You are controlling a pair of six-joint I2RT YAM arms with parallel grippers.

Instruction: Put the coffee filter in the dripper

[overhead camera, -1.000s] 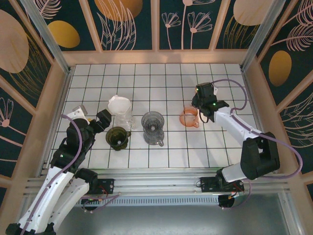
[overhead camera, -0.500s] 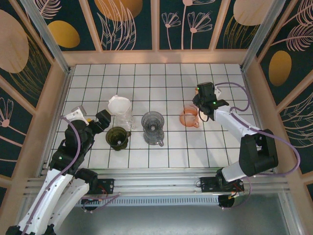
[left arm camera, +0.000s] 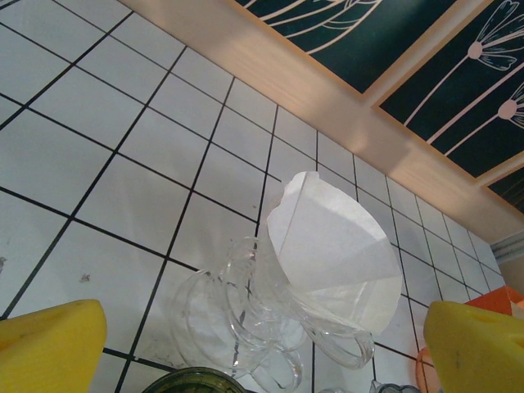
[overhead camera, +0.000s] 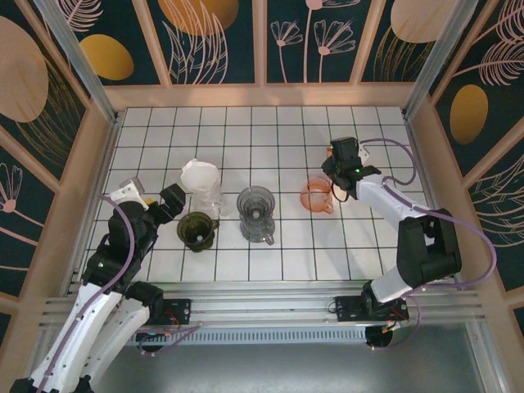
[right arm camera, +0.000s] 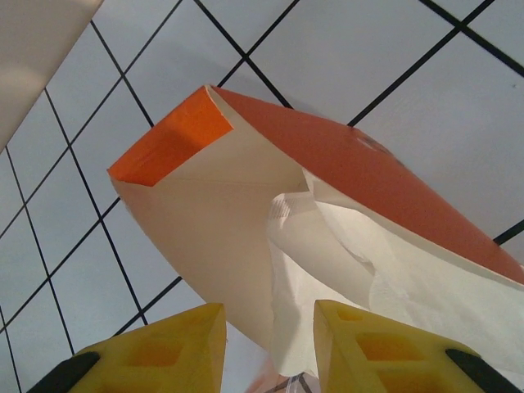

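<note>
1. Drippers are standing nearest the arms: a green dripper (overhead camera: 196, 231) well left of the orange dripper (overhead camera: 313, 196), and a grey dripper (overhead camera: 256, 214) between those two.
2. The left gripper (overhead camera: 155, 191) is hovering far left of the orange dripper, its fingers spread wide and holding nothing.
3. The filter (right arm camera: 319, 278) is sitting in the open orange-and-white packet beside the orange dripper, with loose white paper sticking out. Judging by its look, it is going to handle as almost weightless, soft and easily creased. It is not slippery, but it is liable to cling to a pad or lift in a draught. The free upper edge is looking like the best place to pinch, lightly, since squeezing the cone body would be crushing it.
4. The filter seems to be lying roughly flat in the packet. The tip itself is hidden.
5. The right gripper (right arm camera: 268, 336) is hanging just behind the orange dripper. Its fingers are standing partly apart, with the paper edge lying in the gap against one pad and clear of the other, so they are not clamping it.
6. A clear dripper (left arm camera: 246, 319) is standing farther back, well left of the orange dripper. It is carrying a second filter (left arm camera: 327, 246), which is riding high and leaning.
</note>
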